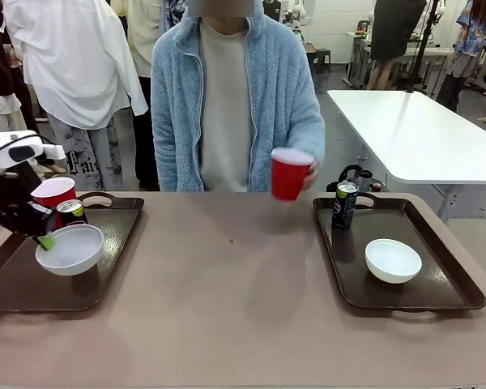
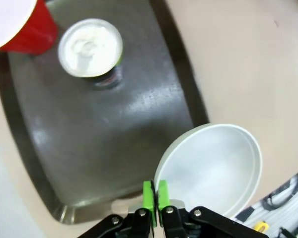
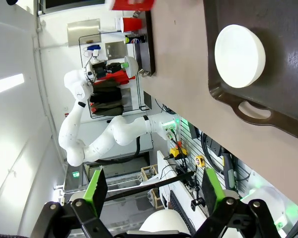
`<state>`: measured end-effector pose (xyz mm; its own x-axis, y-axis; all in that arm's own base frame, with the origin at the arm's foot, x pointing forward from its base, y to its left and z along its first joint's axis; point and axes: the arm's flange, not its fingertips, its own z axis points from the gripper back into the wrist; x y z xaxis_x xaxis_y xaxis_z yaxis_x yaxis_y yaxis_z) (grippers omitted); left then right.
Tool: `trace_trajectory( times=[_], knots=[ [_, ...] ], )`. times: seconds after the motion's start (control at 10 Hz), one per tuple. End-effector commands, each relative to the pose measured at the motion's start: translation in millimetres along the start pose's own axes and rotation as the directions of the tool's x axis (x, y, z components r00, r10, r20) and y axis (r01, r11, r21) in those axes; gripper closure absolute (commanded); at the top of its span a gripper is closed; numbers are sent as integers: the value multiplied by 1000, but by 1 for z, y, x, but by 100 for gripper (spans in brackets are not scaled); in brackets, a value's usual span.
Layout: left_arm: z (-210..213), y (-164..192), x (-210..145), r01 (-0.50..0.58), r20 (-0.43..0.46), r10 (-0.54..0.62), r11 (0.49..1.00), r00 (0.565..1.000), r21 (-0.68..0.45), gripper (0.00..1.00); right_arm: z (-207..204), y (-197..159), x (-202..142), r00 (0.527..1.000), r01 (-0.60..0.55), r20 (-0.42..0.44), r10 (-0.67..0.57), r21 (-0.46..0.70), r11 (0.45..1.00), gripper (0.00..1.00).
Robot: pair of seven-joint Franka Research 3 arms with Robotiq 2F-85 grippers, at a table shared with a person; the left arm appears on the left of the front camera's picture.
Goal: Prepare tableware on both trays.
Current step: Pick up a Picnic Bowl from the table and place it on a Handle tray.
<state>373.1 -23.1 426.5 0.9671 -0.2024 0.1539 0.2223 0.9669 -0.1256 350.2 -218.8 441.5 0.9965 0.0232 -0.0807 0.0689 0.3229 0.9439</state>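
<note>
1. Green pads of my left end effector [image 2: 155,198] sit nearest the wrist camera, pressed together on the rim of a small round white bowl [image 2: 211,168], which hangs tilted just above the left dark brown rectangular plastic tray [image 2: 109,144].
2. Beyond that end effector, on the same tray, stand a slim black drink can [image 2: 91,48] and, just beside it, a red plastic cup with a white inside [image 2: 21,25].
3. My right end effector [image 3: 151,191] has its fingers wide apart and holds nothing.
4. Well ahead of it, a second white bowl [image 3: 240,56] rests on the right tray [image 3: 288,74], with another black can [image 1: 344,204] standing on that tray.
5. Across the brown surface [image 1: 227,316], the person's hand [image 1: 308,172] holds a second red cup [image 1: 290,173] in the air, near the right tray's far corner.
</note>
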Motion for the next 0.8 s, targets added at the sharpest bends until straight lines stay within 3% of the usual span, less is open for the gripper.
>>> trace_trajectory(
  times=[0.0,0.7],
  knots=[
    [-19,15,-24,-11,-20,11,1000,1000,-6,100,0,1,-2,1000,-2,-3,2,-14,1000,0],
    [-82,17,-15,-88,-31,90,995,995,48,100,0,1,-2,1000,-2,-3,2,-14,1000,0]
  ],
)
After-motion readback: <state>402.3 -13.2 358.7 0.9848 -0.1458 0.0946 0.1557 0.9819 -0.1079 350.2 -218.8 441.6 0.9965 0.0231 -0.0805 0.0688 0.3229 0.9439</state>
